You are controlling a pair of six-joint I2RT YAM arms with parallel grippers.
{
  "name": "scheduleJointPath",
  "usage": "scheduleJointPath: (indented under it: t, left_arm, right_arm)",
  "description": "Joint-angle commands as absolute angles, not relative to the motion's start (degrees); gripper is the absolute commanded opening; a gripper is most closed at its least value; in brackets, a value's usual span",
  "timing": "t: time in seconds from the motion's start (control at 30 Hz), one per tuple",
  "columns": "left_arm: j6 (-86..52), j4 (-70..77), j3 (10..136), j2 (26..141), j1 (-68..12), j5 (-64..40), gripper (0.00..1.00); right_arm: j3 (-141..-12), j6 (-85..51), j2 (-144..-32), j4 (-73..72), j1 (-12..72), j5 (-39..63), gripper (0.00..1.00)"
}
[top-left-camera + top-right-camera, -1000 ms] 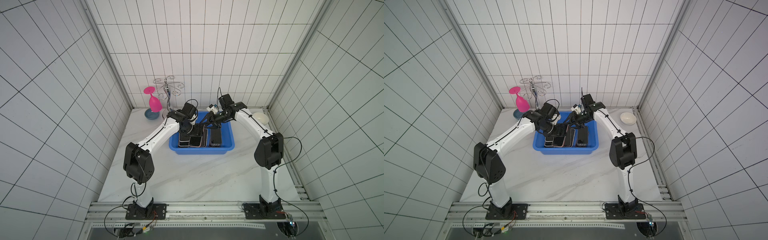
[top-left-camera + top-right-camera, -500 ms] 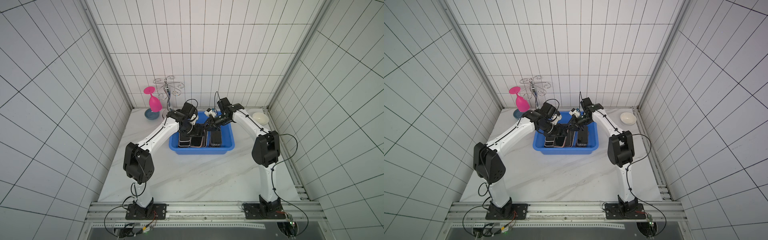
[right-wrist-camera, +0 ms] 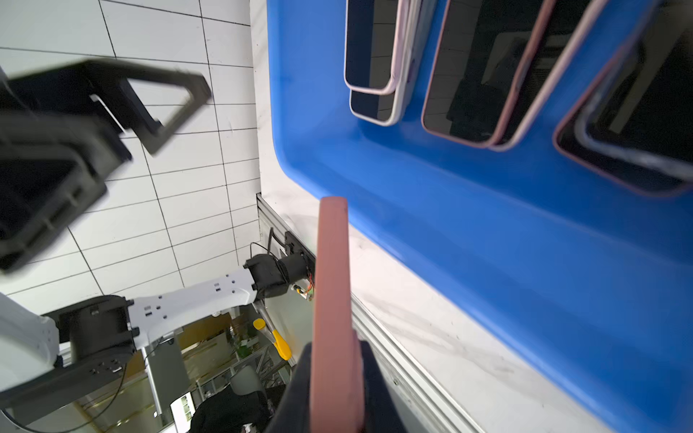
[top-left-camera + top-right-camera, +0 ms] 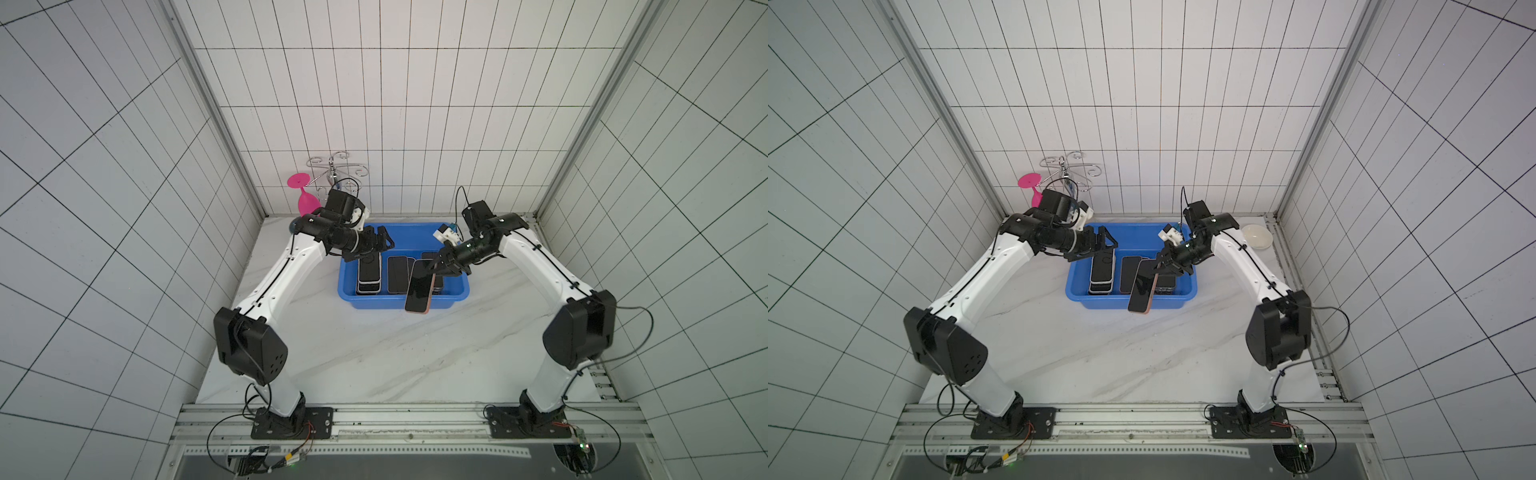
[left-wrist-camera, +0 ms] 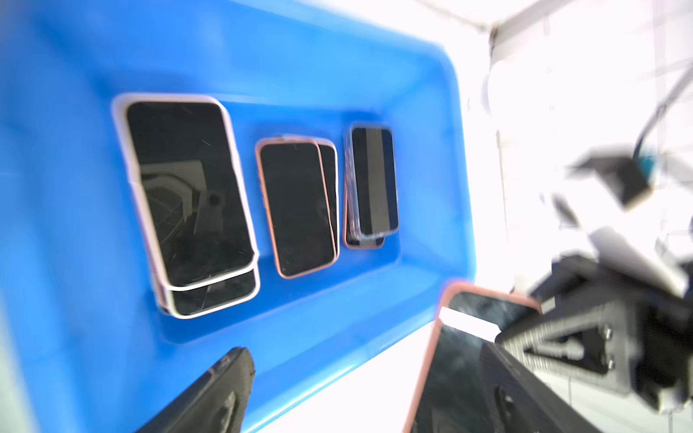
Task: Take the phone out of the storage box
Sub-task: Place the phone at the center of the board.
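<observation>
The right arm is reaching in from its base on the aluminium rail [image 4: 415, 411], elbow cocked outward and forearm angling down toward the storage box [image 4: 374, 301], where the right gripper [image 4: 436, 268] is pinching the upper end of a phone [image 4: 419, 293] in a pink case. The phone is hanging tilted in the air, screen up, clear of the phones left inside, and in both top views its lower end is showing past the box's front wall. The right wrist view is catching the phone [image 3: 332, 292] edge-on between the two dark fingers [image 3: 378, 390], out beyond the blue rim. The left arm is mirroring that bend from the other side, its forearm stretching to the box's left end, and the left gripper [image 4: 384, 243] is hovering there with its jaws spread wide and nothing between them. Three stacks of dark-screened phones [image 5: 300, 206] are lying side by side on the floor of the box. The box is sitting toward the back of a white marble-patterned tabletop [image 4: 374, 353], enclosed on three sides by white tiled walls [image 4: 374, 104]. A pink goblet [image 4: 306, 199] is hanging upside down from a wire rack [image 4: 337, 166] in the back left corner, and in a top view a small white bowl [image 4: 1257, 237] is resting near the right wall.
</observation>
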State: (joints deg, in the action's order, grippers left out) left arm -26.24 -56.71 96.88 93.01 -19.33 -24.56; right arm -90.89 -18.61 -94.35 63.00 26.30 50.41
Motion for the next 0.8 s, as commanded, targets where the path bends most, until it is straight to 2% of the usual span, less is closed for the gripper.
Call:
scheduleJointPath:
  t: [0.0, 0.13, 0.23, 0.5, 0.77]
  left_arm:
    - [-27.4, -54.1, 94.1, 91.3, -19.2, -21.0, 0.98]
    - [-27.0, -55.8, 93.6, 93.3, -19.2, -18.3, 0.98]
    - [-27.1, -56.8, 93.9, 95.1, -19.2, -17.1, 0.98]
    - [-27.1, -56.3, 94.1, 96.3, -19.2, -15.6, 0.98]
    - [-26.4, -55.8, 91.0, 94.6, -19.2, -14.9, 0.98]
  right_arm:
    - [-78.7, -21.1, -84.0, 64.8, 28.2, 49.0, 0.00]
    - [-63.4, -28.0, -73.9, 58.1, 31.6, 46.9, 0.00]
    - [-55.6, -33.5, -71.0, 49.9, 34.6, 46.1, 0.00]
    - [-51.6, -37.4, -77.0, 36.0, 38.8, 43.4, 0.00]
    - [-55.2, -33.1, -86.4, 36.2, 40.5, 45.3, 0.00]
